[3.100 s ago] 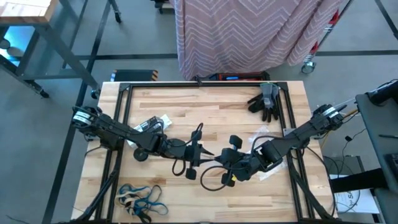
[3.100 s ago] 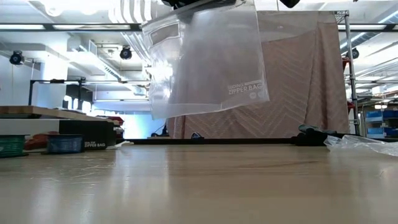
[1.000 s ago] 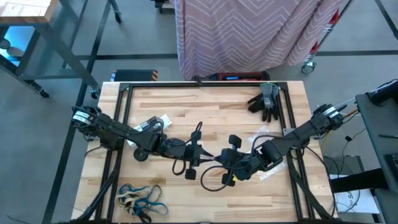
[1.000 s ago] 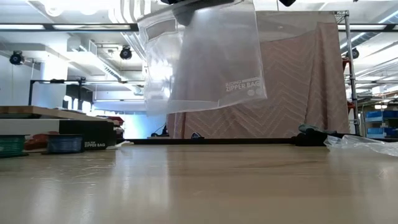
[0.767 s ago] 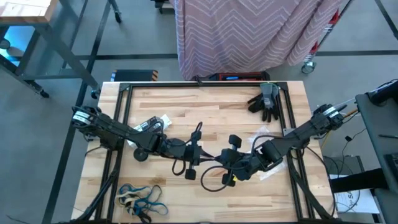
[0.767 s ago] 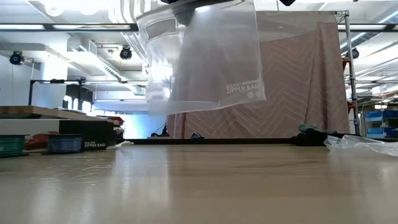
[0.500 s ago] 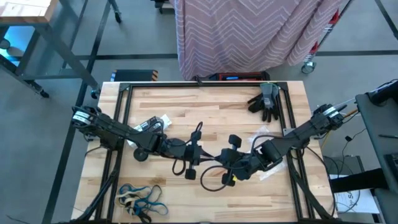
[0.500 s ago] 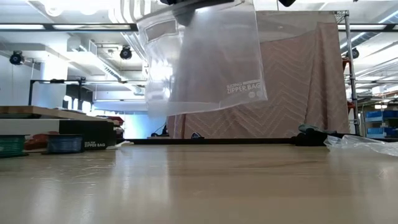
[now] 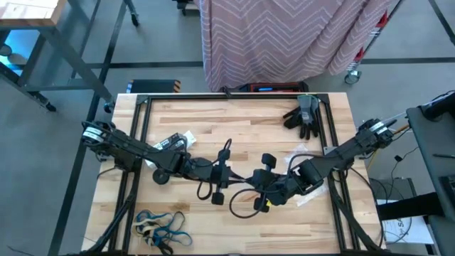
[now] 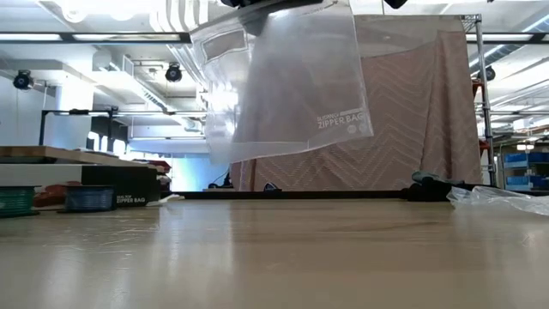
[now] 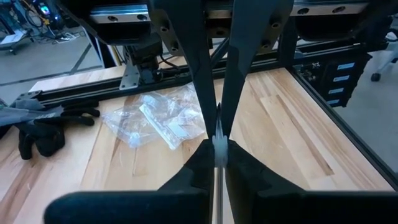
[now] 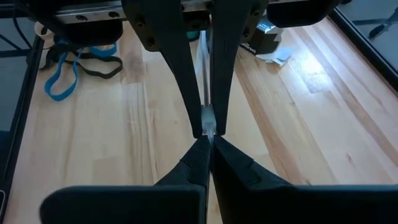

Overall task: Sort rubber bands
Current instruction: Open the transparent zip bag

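Observation:
A clear zipper bag hangs over the middle of the table, clear of the wood. My left gripper and my right gripper meet almost tip to tip above it, both shut on its top. The rubber bands, blue, tan and black loops, lie in a loose heap on the table's near left corner; they also appear in the right wrist view. No gripper touches them. My left gripper pinches the bag's top edge between its two fingertips, coming from the table's left and slanting slightly down. The bag is edge-on here; one layer or two, I cannot tell. It hangs below, lifted clear. My right gripper pinches the same top edge between its fingertips, slanting down from the table's right, right opposite the left fingers. The bag hangs below it, clear of the table.
Dark grey gloves lie at the far right corner. Crumpled clear bags rest on the wood near the right arm, also in the left wrist view. A small white and black packet lies by the left arm. Black frame rails border the table.
The hanging bag has swayed a little, its lower part shifting slightly sideways in the low view. Both arms have kept their places.

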Robot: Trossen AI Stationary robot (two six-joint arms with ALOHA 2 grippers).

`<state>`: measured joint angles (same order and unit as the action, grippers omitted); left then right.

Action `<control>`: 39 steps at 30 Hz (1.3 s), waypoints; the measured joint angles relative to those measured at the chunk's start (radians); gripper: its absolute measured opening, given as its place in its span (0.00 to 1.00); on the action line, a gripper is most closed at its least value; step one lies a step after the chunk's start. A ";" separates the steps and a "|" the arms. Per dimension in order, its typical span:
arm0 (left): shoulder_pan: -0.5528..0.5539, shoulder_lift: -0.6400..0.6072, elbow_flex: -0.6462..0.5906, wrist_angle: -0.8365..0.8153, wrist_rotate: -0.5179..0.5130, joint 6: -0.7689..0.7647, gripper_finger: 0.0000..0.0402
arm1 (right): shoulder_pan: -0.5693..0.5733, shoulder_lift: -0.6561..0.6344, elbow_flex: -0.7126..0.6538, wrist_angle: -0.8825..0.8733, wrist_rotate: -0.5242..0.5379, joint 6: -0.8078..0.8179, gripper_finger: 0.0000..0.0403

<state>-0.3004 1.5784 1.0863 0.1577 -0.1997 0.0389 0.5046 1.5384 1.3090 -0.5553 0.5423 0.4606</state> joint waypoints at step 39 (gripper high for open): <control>-0.005 -0.184 -0.006 -0.341 0.048 -0.048 0.02 | 0.009 -0.110 0.000 -0.116 -0.027 -0.044 0.00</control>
<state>-0.3056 1.3940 1.0803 -0.1834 -0.1520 -0.0093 0.5139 1.4284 1.3090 -0.6712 0.5151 0.4169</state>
